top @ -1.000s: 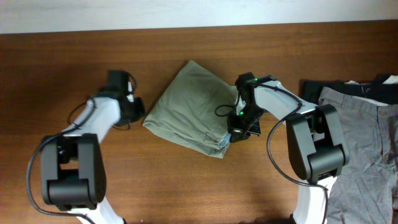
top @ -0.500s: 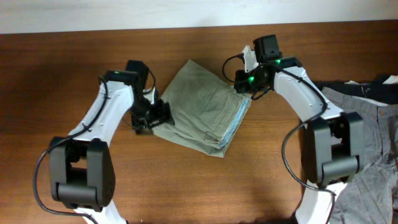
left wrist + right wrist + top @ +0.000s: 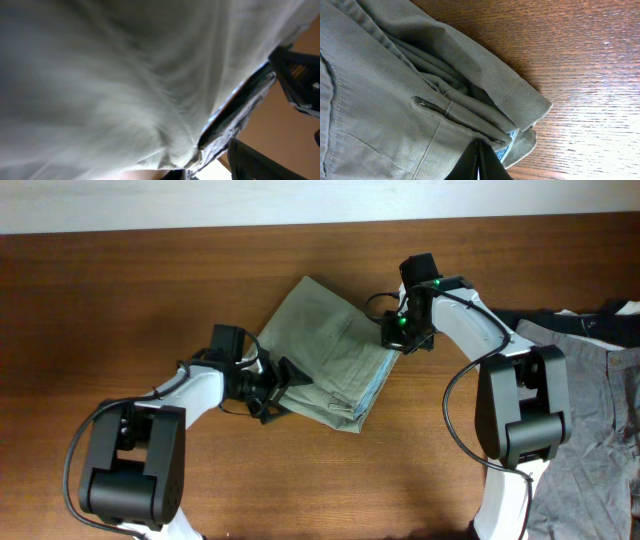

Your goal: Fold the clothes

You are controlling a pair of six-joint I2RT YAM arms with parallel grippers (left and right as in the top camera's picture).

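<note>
**Squaring up the folded shorts, both arms at the edges**

The pale khaki-olive cotton shorts (image 3: 325, 345) lie folded into a skewed rectangle mid-table on the brown wooden table (image 3: 120, 290). A strip of light-blue waistband lining (image 3: 509, 150) peeks out at the lower right corner.

The left gripper (image 3: 278, 388) sits at the lower-left edge of the shorts. Its jaws stand apart, and the wrist view is all blurred cloth with the fold edge running between the dark fingers. I don't see it clamped.

The right gripper (image 3: 396, 338) is at the right edge. In its wrist view the fingers are pressed together, tips on the stacked hems next to the lining. I can't tell if any cloth is caught between them.

The grey trousers (image 3: 590, 390) and the black garment (image 3: 548, 320) are heaped at the far right, well apart and unfolded.

My read is that the first garment is nearly done and this step is tidying it.

To do it well I'd:
- slide the left jaws under all the layers before closing, not just the top one
- press the right tips down flat to pin the stack
- tuck the lining in
- move slowly so the layers don't shear

The risk is dragging the top layer and opening the fold.
</note>
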